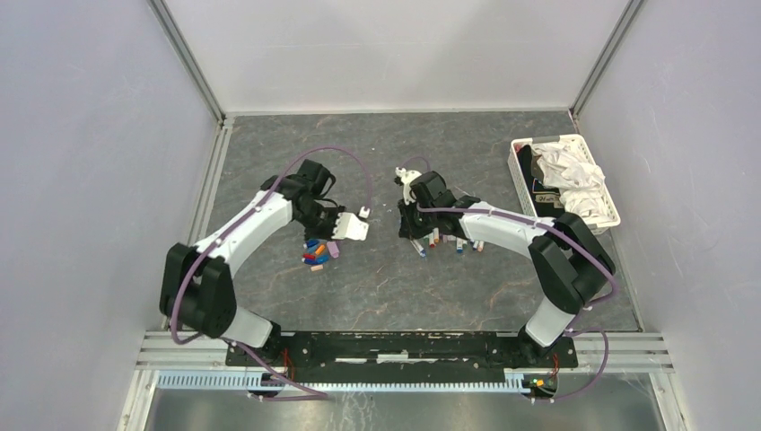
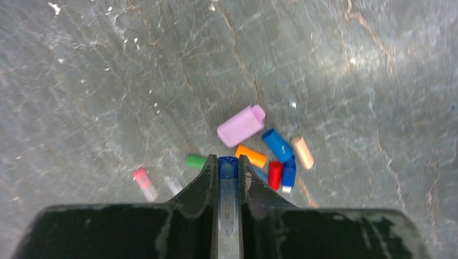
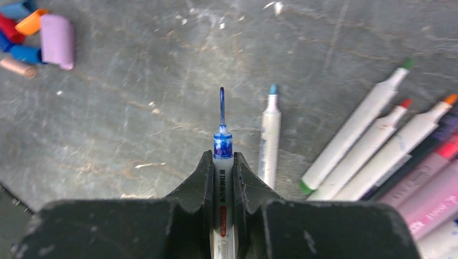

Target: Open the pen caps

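The left gripper is clamped on a translucent blue cap, gripped from the sides with its end poking just past the fingertips. The right gripper is clenched round the barrel of a blue pen, whose fine blue nib stands bare beyond the jaws. The two arms hang apart over the table, so this cap is judged to be already off its pen. Holding cap and barrel in separate hands suits a straight pull, and each part now sits over its own heap. From above, the cap pile lies at about 6 o'clock from the left gripper. In the left wrist view it spreads just beyond the fingers, with a lilac cap at 12 o'clock, an orange cap at 2 and a green cap at 10. In the right wrist view a blue-tipped pen lies just beside the held barrel at 2 o'clock, and a row of uncapped pens crowds 3 o'clock, so there is little room to set this one down there. The white basket of cloth sits well away, at the table's 2 o'clock.
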